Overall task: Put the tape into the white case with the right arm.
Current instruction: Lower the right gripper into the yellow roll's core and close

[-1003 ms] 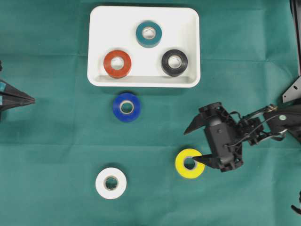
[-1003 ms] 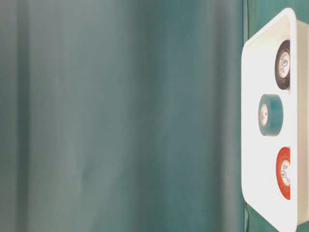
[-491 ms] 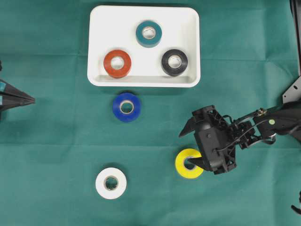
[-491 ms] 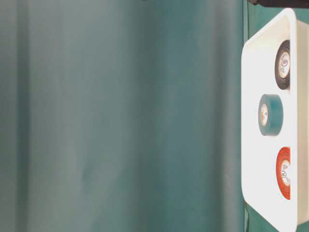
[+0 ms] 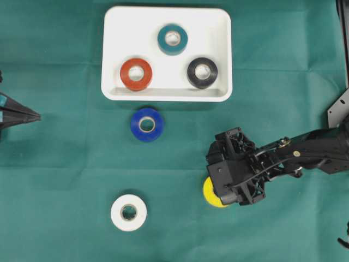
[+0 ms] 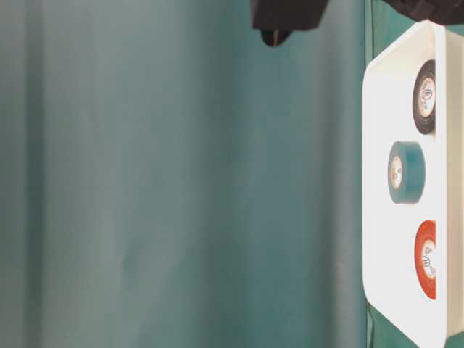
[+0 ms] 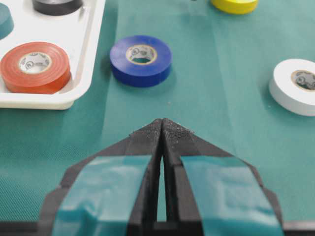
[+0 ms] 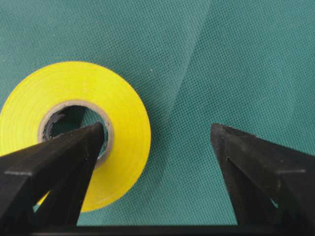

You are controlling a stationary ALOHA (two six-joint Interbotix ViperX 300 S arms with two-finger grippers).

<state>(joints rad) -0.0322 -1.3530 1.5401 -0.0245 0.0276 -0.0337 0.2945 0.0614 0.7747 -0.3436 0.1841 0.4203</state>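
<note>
From overhead the right gripper (image 5: 232, 188) hides most of the yellow tape (image 5: 212, 194) — only a crescent shows at its left edge. The wrist view fills in the rest: the jaws are spread wide and clasp nothing, one fingertip (image 8: 93, 135) over the roll's cardboard core, the other over bare cloth off the roll's outer side; whether either touches down I cannot tell. The table-level view catches just a dark scrap of the arm at its top edge. The white case (image 5: 112, 60) sits well beyond the gripper, up and to its left, holding a teal roll (image 5: 172, 39), a red roll (image 5: 136, 73) and a black roll (image 5: 202, 72). A blue roll (image 5: 146, 124) lies between case and gripper, a white roll (image 5: 128, 212) off to the gripper's left. The core labels carry print too small to read. The left gripper (image 7: 161, 129) rests pinched together, far across the green cloth (image 5: 65, 164) — a woven sheet with soft creases
</note>
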